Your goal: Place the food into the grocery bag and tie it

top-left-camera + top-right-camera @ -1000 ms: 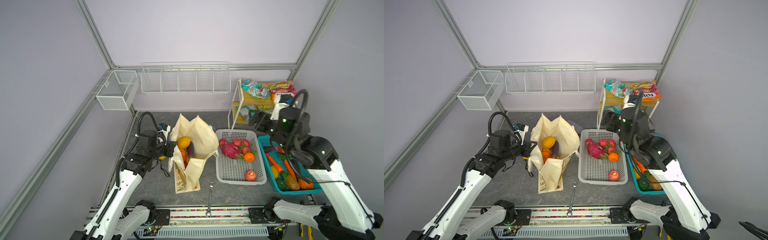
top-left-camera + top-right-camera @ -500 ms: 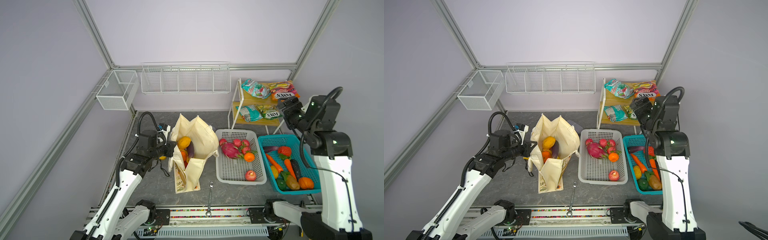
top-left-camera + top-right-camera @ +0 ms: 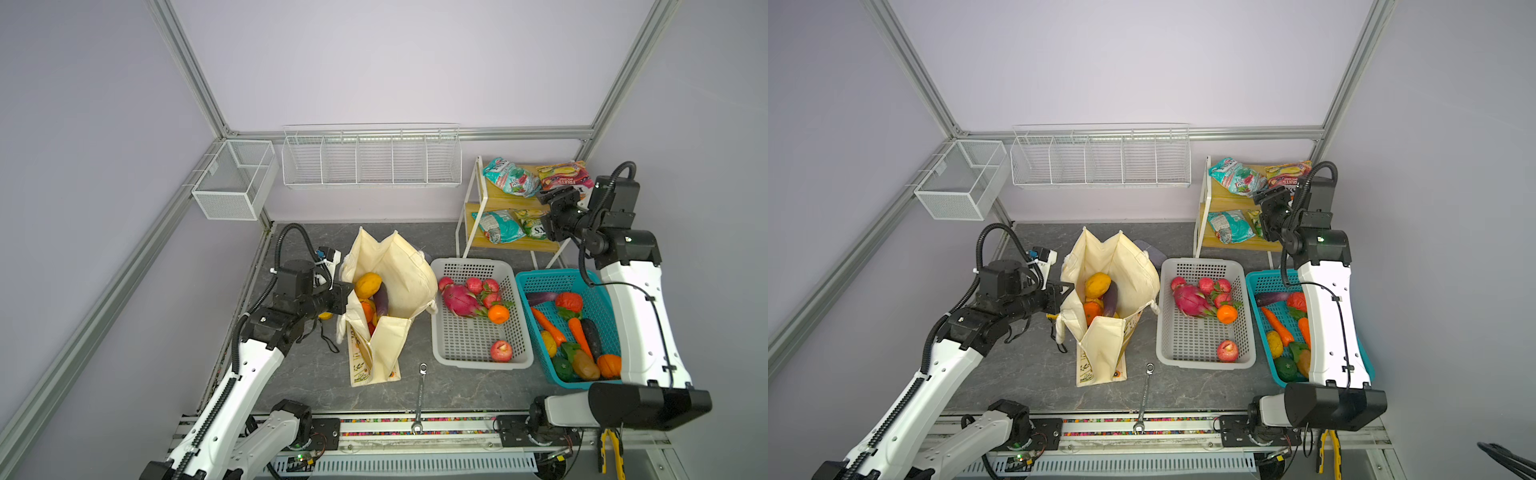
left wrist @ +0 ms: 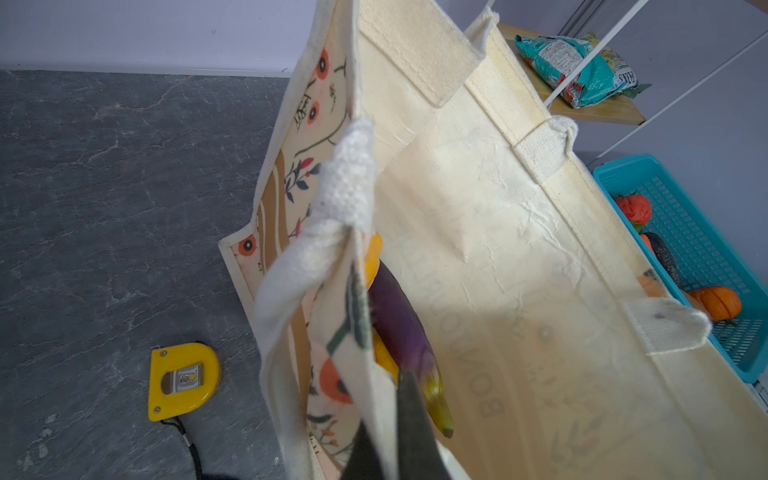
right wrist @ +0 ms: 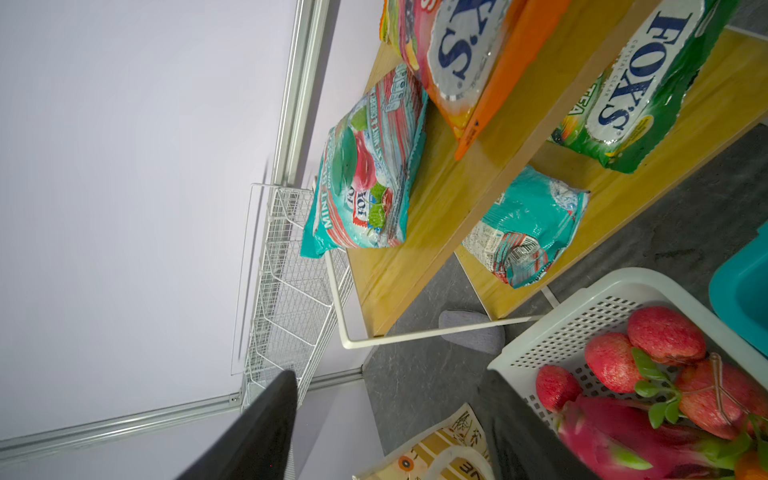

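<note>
Left gripper (image 4: 386, 419) pinches the rim of the grocery bag (image 3: 409, 274), which stands open just beside the grey basket (image 3: 469, 262). Right gripper (image 5: 388, 382), behind that basket, is spread wide and holds nothing.

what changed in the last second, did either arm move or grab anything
The right arm swung across from over the teal basket; the right gripper now faces the snack shelf, open and empty. The left gripper stayed shut on the rim of the grocery bag; it and the eggplant inside did not move.
</note>
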{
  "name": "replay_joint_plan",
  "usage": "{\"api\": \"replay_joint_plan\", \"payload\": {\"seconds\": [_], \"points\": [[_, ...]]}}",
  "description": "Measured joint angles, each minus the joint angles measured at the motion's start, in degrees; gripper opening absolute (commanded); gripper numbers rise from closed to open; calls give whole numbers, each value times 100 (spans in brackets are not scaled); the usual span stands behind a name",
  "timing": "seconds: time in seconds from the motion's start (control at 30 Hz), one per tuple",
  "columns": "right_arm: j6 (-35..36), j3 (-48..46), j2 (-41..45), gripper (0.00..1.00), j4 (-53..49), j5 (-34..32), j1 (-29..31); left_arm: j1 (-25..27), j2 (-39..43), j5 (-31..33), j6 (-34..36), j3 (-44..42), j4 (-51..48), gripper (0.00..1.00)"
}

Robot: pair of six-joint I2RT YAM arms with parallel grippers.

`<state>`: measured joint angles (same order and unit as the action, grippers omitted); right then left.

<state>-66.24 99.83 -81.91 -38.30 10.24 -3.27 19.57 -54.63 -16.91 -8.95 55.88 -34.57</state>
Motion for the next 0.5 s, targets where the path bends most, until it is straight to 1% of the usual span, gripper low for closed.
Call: {"api": "replay_joint_plan", "payload": {"seconds": [0.2,0.5], "points": [[-70,144,-431,68,177,153,-76,0,0,-2,0,0,0,0],[-68,748,-1071,65,501,402,-79,0,0,-2,0,0,0,0]]}}
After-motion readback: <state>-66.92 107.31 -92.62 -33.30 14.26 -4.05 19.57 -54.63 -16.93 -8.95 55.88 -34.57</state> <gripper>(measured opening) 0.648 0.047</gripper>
